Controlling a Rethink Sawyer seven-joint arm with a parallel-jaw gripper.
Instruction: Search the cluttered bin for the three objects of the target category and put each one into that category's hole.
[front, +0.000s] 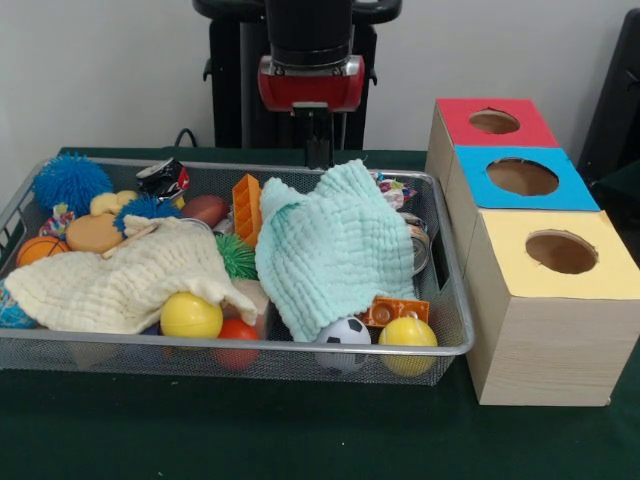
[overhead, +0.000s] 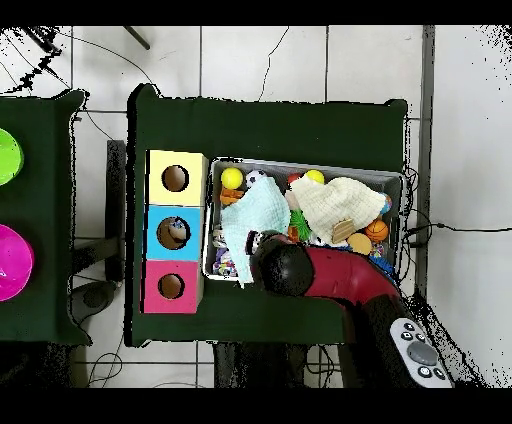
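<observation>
We see a mint cloth covering toys in the wire bin (jaws' state unclear); only overhead shows something inside the blue box's hole.

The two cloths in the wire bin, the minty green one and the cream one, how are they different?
The mint green waffle-weave cloth is heaped up tall over the toys near the bin's middle, while the cream waffle-weave cloth lies lower and flatter toward the other end. The mint one half hides a small soccer ball; the cream one lies next to a yellow ball. Both are soft, crumpled and cover toys.
</observation>
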